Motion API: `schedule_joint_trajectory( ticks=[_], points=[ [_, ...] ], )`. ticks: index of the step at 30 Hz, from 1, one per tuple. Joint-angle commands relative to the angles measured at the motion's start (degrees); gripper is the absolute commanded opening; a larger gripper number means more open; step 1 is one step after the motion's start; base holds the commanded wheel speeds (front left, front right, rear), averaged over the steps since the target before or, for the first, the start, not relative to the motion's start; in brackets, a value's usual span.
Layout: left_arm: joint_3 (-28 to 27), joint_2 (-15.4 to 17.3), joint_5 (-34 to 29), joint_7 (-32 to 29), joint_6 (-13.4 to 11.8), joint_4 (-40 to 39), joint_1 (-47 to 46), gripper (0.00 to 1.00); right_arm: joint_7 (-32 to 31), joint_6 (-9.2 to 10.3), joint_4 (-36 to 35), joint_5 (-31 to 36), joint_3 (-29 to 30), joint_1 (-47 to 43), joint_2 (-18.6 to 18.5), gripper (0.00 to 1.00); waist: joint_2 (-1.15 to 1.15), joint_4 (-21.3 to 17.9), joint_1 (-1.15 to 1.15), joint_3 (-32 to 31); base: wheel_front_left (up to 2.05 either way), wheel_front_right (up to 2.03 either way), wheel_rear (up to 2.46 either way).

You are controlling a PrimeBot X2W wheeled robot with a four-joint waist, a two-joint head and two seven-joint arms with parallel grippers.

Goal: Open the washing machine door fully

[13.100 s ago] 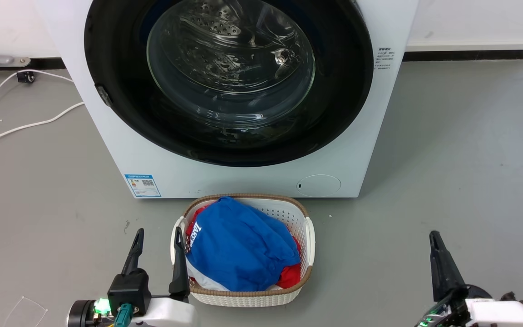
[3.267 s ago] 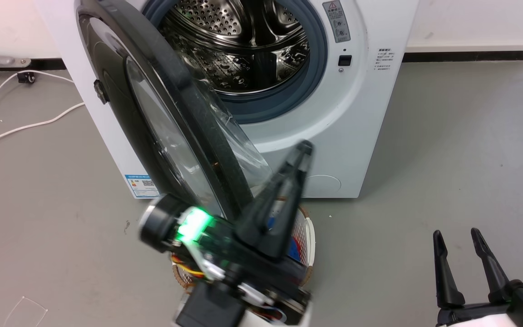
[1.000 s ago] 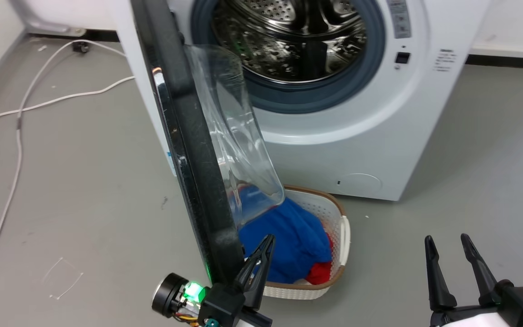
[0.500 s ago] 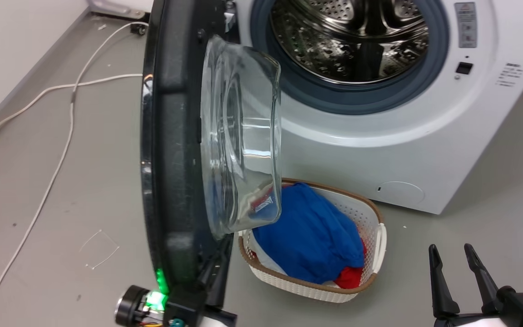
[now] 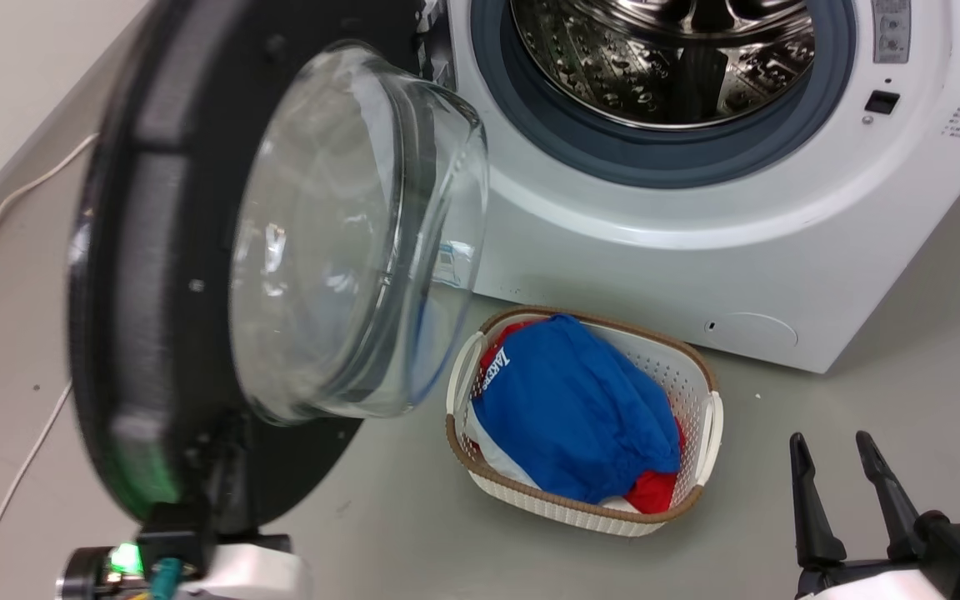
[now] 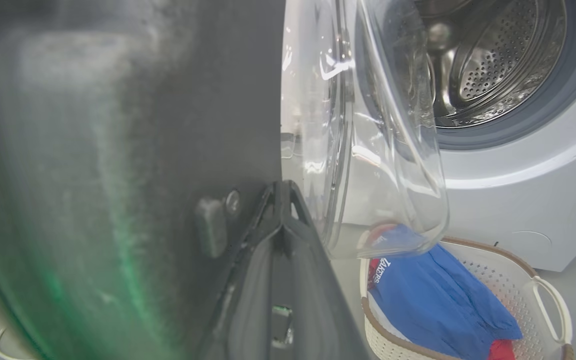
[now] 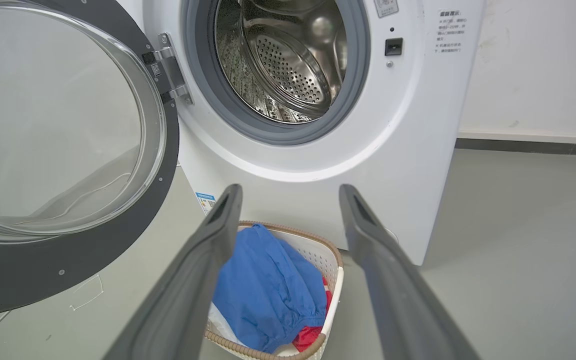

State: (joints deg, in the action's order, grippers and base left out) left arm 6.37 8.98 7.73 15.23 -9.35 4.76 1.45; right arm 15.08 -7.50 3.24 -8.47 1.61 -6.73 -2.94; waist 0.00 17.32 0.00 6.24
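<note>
While the washing machine door (image 5: 155,250) stands wide open left of the washing machine (image 5: 655,250), my left gripper (image 6: 280,195) rests closed against it, right gripper (image 5: 829,437) spread; the laundry basket (image 5: 709,417) holds a blue garment (image 5: 572,408) and red cloth (image 5: 655,492).

A white perforated laundry basket (image 5: 667,367) with a brown woven rim and two white side handles stands on the grey floor (image 5: 905,350). It contains a blue garment (image 5: 572,408) with white lettering, lying on top of a red garment (image 5: 651,492) that shows at the basket's near end. A white cable (image 5: 20,477) runs across the floor, well apart from the basket. A white wall (image 7: 533,65) meets the floor at a dark baseboard (image 7: 533,146).
</note>
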Motion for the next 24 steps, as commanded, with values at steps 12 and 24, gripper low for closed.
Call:
schedule_joint_trajectory(
  ticks=[12,24],
  points=[
    [-15.88,-0.68,1.48,-0.13,-0.85,1.87,-7.15,0.00,0.12,0.01,-1.24,2.16,0.19,3.86,0.12,1.00,0.00,-2.10,0.00,5.73,0.00,0.00,0.00],
    [-27.86,-0.82,1.74,-0.14,0.94,5.67,-11.38,0.00,0.12,0.01,-1.38,2.94,0.52,5.67,0.12,1.00,0.00,-3.71,0.00,8.53,0.00,0.00,0.00]
  ],
)
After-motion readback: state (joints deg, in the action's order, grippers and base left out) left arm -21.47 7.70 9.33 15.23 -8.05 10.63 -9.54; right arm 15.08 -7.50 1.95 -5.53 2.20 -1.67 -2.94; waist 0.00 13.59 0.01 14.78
